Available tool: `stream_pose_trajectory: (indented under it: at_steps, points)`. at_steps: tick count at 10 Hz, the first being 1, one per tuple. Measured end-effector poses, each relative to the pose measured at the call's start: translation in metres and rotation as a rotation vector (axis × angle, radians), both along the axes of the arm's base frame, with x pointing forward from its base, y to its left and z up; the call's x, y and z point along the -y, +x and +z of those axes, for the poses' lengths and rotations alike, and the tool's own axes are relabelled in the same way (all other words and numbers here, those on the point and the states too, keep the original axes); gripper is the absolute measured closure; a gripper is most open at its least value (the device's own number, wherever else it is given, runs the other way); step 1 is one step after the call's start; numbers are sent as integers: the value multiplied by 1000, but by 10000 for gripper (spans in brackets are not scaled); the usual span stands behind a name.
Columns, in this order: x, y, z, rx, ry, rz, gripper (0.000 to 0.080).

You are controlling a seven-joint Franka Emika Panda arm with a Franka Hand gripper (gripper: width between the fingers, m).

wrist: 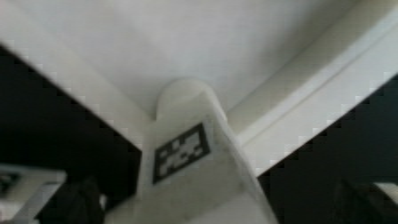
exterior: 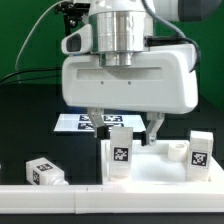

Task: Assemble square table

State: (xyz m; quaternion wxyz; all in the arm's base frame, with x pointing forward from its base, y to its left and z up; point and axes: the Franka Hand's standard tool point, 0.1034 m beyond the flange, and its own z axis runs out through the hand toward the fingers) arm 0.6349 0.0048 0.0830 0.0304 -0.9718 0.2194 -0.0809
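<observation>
Square table slab lay flat on the black work surface, in the lower right of the exterior view, rim up. One leg stood upright on it near the slab's end toward the exterior view's left, long axis vertical, tag facing the camera. In the wrist view the same leg ran up the picture's middle, its tag visible, with the white slab behind it.

A second leg stood upright on the slab toward the exterior view's right, tag forward. A third leg lay on its side, well apart on the exterior view's left.

Gripper hung straight down over the standing leg with its jaws spread wide. The fingers sat on either side of the leg top with clear gaps, touching nothing. The arm came down vertically from above, wrist at an angle to the slab.

The marker board lay flat behind the gripper. A long white rail ran across the foreground.
</observation>
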Motion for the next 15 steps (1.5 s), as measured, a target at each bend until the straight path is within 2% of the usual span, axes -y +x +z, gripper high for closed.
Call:
stream_pose_trajectory:
  at_steps: [2, 3, 4, 5, 6, 8, 11, 13, 15]
  points:
    - [-2, -1, -1, -11, -7, 16, 151]
    - [-2, -1, -1, -12, -4, -4, 264]
    - [-2, -1, -1, -12, -5, -4, 264]
    - [-2, -1, -1, -13, 4, -53, 465]
    - [0, -2, -2, -17, 20, -159, 505]
    - [1, -5, -3, -39, 68, -462, 508]
    - [2, -5, -3, -92, 194, -913, 511]
    - [-1, -3, -1, -111, 218, -1062, 511]
    - [0, -3, -2, -110, 214, -1049, 511]
